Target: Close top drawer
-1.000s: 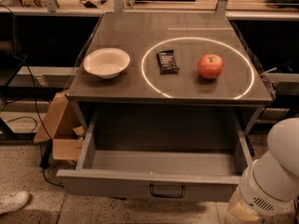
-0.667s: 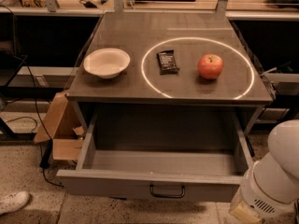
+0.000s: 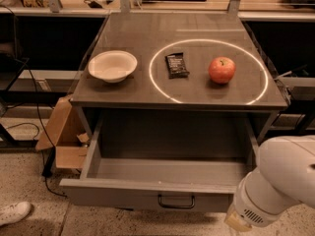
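Note:
The top drawer is pulled fully out from under the grey table top. It is wide, deep and grey, and its inside looks empty. Its flat front panel carries a small dark loop handle at the centre. My white arm fills the lower right corner, just right of the drawer's front right corner. The gripper itself shows just above the picture's lower edge.
On the table top stand a white bowl, a dark snack bar and a red apple, the last two inside a ring of light. A cardboard box sits on the floor at the left. A white shoe shows bottom left.

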`<state>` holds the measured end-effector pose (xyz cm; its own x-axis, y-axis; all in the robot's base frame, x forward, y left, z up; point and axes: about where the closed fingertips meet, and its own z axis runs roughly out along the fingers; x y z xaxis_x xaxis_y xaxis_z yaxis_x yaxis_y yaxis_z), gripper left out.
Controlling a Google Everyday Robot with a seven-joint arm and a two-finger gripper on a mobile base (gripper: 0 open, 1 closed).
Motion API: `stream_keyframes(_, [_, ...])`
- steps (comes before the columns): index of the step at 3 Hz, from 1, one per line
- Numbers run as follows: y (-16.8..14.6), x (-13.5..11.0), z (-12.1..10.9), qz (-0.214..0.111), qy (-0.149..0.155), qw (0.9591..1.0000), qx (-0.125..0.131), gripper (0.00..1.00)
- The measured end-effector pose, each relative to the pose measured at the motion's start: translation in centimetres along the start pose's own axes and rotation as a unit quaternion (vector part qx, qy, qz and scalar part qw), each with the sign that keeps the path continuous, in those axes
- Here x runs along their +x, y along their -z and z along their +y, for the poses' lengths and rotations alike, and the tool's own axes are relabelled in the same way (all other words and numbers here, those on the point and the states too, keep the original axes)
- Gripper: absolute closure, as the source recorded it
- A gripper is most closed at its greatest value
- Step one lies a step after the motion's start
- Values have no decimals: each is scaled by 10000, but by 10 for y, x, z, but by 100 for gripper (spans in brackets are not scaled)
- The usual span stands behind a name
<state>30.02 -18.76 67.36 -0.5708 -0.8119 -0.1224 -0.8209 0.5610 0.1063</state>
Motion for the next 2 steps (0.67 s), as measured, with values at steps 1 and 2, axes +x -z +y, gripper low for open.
stream_keyframes(1, [-6,-24,-2,-78,126,9998,151,100])
stream_keyframes(2, [-9,-54,-7,-322,218,9986,346,100])
